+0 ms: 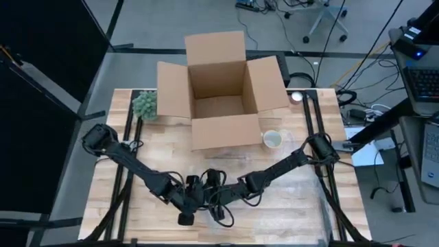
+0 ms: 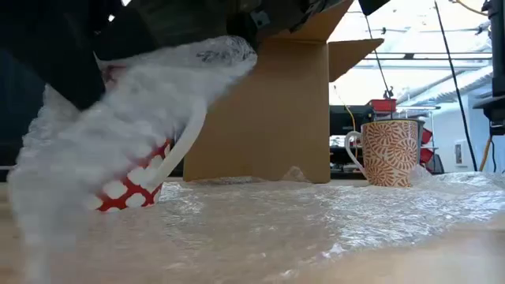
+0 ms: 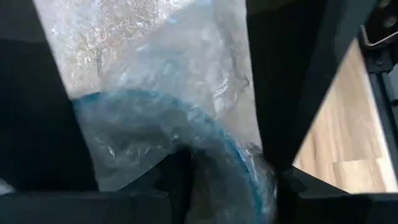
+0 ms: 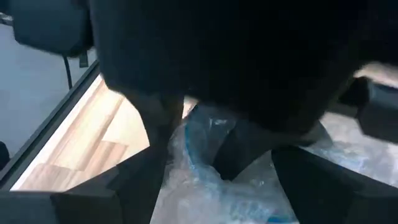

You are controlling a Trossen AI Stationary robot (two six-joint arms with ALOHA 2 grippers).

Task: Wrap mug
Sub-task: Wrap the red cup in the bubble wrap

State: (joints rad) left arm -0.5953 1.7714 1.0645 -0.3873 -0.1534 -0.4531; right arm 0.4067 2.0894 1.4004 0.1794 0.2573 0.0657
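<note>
A red-and-white mug (image 2: pixel 130 189) with a blue inside stands tilted at the table's near middle, under a sheet of clear bubble wrap (image 2: pixel 142 110). The rest of the wrap (image 2: pixel 300 221) lies spread on the table. My left gripper (image 1: pixel 185 209) is shut on the mug through the wrap. My right gripper (image 1: pixel 218 206) is right beside it, close to the mug's blue rim (image 4: pixel 193 143); in the right wrist view the left arm blocks most of the picture. One end of the wrap (image 2: pixel 229 51) rises to the dark arms above. My left gripper has the mug between its two fingers (image 3: pixel 286 93), one on each side of the blue rim (image 3: pixel 236 149), with bubble wrap lying over the rim. The mug is tilted, and its lower edge (image 2: pixel 118 203) rests on the spread wrap.
An open cardboard box (image 1: pixel 219 96) stands at the far middle. An orange-patterned mug (image 2: pixel 390 154) stands to the right of the box's front. A small green plant (image 1: pixel 145 104) is at the box's left. Bare wood shows at the near left and near right.
</note>
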